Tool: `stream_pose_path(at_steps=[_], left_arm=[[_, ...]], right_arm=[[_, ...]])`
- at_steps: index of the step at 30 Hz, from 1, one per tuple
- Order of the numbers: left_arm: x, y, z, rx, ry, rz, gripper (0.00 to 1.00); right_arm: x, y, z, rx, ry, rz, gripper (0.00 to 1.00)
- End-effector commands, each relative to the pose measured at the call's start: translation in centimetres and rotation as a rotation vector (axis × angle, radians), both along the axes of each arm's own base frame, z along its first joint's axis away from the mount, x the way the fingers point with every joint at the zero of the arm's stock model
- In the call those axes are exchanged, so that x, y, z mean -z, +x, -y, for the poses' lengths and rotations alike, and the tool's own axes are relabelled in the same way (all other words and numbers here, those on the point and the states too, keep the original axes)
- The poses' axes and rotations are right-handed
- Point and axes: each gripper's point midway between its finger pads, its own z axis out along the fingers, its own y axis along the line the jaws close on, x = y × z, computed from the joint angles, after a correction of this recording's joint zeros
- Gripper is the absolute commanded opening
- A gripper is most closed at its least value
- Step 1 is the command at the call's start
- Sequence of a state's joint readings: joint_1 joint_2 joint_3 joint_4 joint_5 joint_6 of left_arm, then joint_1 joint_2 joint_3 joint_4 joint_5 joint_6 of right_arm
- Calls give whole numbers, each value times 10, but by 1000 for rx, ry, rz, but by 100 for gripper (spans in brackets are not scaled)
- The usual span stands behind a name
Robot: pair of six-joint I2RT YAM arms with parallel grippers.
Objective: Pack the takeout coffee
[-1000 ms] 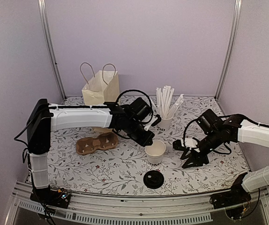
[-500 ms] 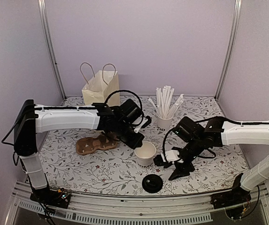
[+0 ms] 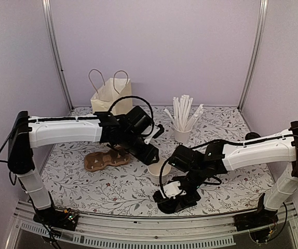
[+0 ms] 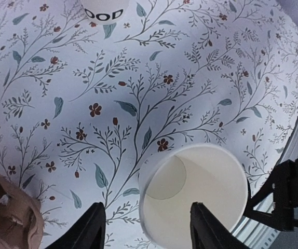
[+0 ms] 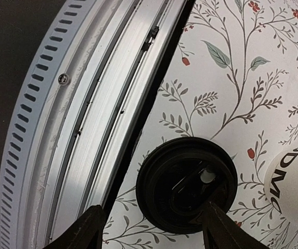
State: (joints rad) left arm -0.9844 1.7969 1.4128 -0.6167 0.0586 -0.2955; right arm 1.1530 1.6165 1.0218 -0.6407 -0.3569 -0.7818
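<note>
The takeout coffee cup (image 3: 158,172) stands upright and lidless on the floral table; in the left wrist view the cup (image 4: 201,192) looks empty. My left gripper (image 4: 149,228) is open just above it, one finger outside the cup's left wall, the other over its mouth. Its black lid (image 5: 188,184) lies flat near the table's front edge, apart from the cup. My right gripper (image 5: 154,231) hangs open over the lid with a finger on either side. From above, the right gripper (image 3: 174,199) hides most of the lid, and the left gripper (image 3: 151,157) is at the cup's far-left rim.
A white cup of straws (image 3: 183,132) stands behind the coffee cup. A paper bag (image 3: 111,96) stands at the back left, and a brown cup carrier (image 3: 106,158) lies under the left arm. The metal front rail (image 5: 86,129) runs right beside the lid.
My left gripper dragged the cup left and nearer, then opened off its rim. My right arm swung left and down over the lid, its jaws widening.
</note>
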Motion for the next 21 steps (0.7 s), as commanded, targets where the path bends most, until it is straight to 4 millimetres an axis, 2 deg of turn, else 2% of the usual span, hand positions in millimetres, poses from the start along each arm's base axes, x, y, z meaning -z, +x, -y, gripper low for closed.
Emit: stream_pose_path(at_steps=[1,9,13,18,21], left_arm=[[-36,16,-22,-70,-65,79,59],[-55,22,-48,-149,-178,124,61],[-56,21,-55,-159,-186,133,61],[-53,20,-57,-159,-200,127,61],[-50,19,-57,-158,-202,123,61]], right_arm=[[1,13,-18,13,9,49,69],[21,24,-24,33,-44,80,76],[35,26,-22,46,-90,78,89],[39,24,-21,48,-104,69,90],[40,24,-21,47,-107,76,86]])
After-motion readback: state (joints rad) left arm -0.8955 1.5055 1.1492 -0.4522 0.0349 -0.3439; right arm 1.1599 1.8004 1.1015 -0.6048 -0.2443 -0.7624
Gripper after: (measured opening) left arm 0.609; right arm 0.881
